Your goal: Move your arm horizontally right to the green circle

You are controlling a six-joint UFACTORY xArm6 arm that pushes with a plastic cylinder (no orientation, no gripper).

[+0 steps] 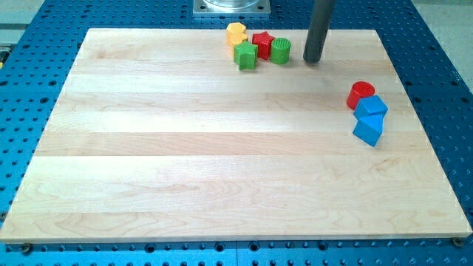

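The green circle [280,50] is a short green cylinder near the view's top, at the right end of a cluster of blocks. My tip [312,60] is the lower end of the dark rod, standing on the board a short way to the right of the green circle, with a small gap between them. In the cluster, a red star block [262,43] touches the green circle's left side, a green star-shaped block [246,55] lies left of that, and a yellow block [236,33] sits at the upper left.
A red cylinder [361,94] and two blue blocks [371,106] [368,129] sit grouped at the view's right. The wooden board [222,162] rests on a blue perforated table. A metal mount [232,7] is at the top.
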